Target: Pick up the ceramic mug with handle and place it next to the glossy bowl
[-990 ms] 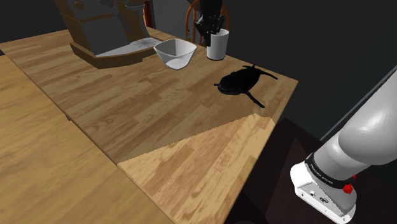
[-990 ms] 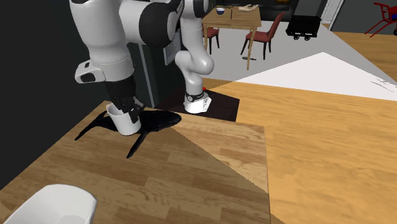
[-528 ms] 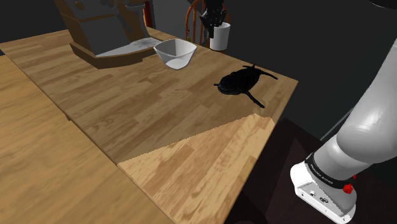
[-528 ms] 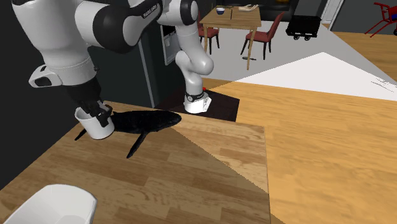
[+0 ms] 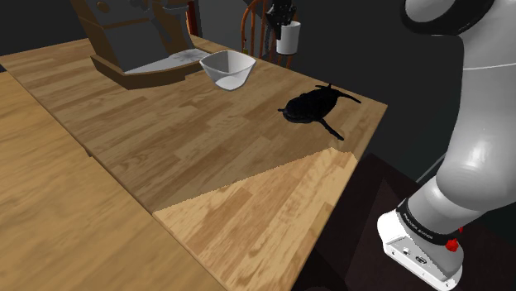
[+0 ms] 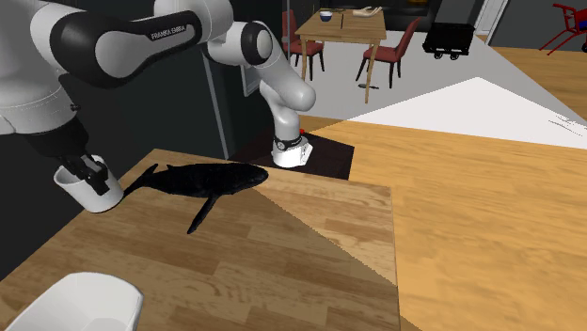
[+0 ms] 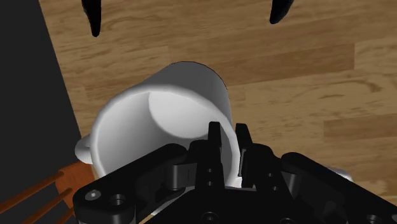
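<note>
- The white mug point(image 5: 289, 39) hangs in the air, pinched in the black gripper point(image 5: 284, 16) at the end of the white arm point(image 5: 488, 124).
- In the wrist view the gripper point(image 7: 229, 145) grips the mug point(image 7: 159, 114) by its wall: one finger point(image 7: 215, 143) sits inside the rim, the other outside, and both press on it.
- From the second exterior view the mug point(image 6: 94, 191) is tilted, its mouth up against the gripper point(image 6: 83, 171), near the left edge of the wooden table point(image 6: 282, 273).
- The handle pokes out on the side of the mug away from the fingers.
- The white bowl point(image 5: 226, 69) stands on the table point(image 5: 207, 165). The mug is apart from it, up and to the shoulder view's right.
- A black fish-shaped thing point(image 5: 312, 105) lies on the table, nearer the stand point(image 5: 418, 244) than the bowl is.
- A wooden chair point(image 5: 250, 25) stands behind the table's far edge, just beside the mug.
- A bulky brown and grey thing point(image 5: 132, 41) sits on the table near the bowl.
</note>
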